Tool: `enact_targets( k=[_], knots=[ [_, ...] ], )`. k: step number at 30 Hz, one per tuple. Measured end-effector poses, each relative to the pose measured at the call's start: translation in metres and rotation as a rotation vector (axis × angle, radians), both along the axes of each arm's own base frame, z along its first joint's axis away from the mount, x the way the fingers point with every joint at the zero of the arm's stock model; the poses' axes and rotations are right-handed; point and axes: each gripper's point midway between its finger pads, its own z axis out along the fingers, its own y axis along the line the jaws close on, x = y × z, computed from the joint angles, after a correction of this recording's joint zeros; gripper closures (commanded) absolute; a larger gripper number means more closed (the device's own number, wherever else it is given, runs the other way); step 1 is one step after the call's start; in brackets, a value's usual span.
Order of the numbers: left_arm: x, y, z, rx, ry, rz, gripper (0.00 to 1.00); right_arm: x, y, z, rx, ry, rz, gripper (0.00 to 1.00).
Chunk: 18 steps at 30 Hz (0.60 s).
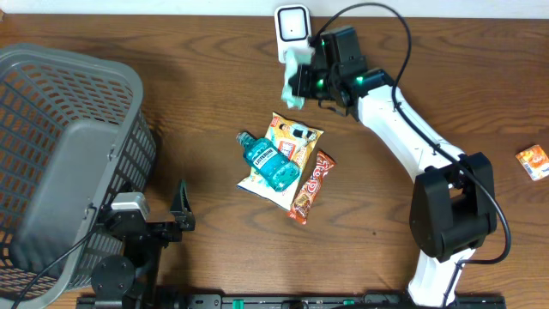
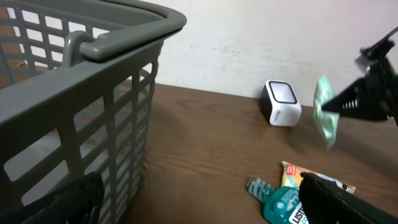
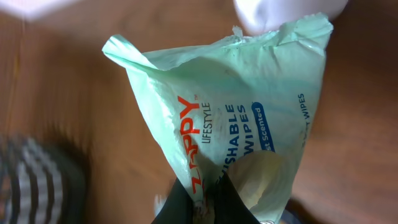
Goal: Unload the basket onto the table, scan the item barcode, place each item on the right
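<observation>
Far left: grey basket (image 1: 69,163), standing upright. Left claw (image 1: 178,213) just beside it, high over the counter (image 1: 171,103), jaws spread wide, holding nothing.

Centre: loose pile, all touching. Blue mouthwash bottle (image 1: 273,163) lies on a snack packet (image 1: 296,137), candy bar (image 1: 310,187) against their right edge.

Centre-right, at the back: white scanner (image 1: 292,24). The wipes pack (image 1: 293,75), pale green and soft, hangs just in front of it, off the counter. Right claw (image 1: 305,83) is clamped tight on one edge of the pack.

Far right: small orange packet (image 1: 533,161), well apart from the rest.

Risks, as judged: the pack is limp and pinched by a thin margin, so it may sag, twist or slide free. No barcode shows in any view; if it faces away from the scanner window, no read. Pack is close enough that a careless turn could nudge the scanner.

Counter is dark brown wood grain, matte. Plain white wall behind.
</observation>
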Motion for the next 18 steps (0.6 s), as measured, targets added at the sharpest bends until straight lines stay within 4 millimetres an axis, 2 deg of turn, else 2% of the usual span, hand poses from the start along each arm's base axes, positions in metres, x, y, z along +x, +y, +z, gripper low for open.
enact_targets(
  k=[4,7,9,18],
  knots=[
    [0.000,0.000,0.000,0.000,0.000,0.000,0.00,0.029,-0.004,0.022,0.001,-0.081,-0.085,0.99],
    [0.000,0.000,0.000,0.000,0.000,0.000,0.00,0.060,0.000,0.035,0.008,-0.160,-0.131,0.99],
    [0.000,0.000,0.000,0.000,0.000,0.000,0.00,0.083,0.002,0.036,0.004,-0.204,-0.160,0.99],
    [0.000,0.000,0.000,0.000,0.000,0.000,0.00,0.161,0.007,-0.012,-0.037,-0.316,-0.277,0.99]
  ],
)
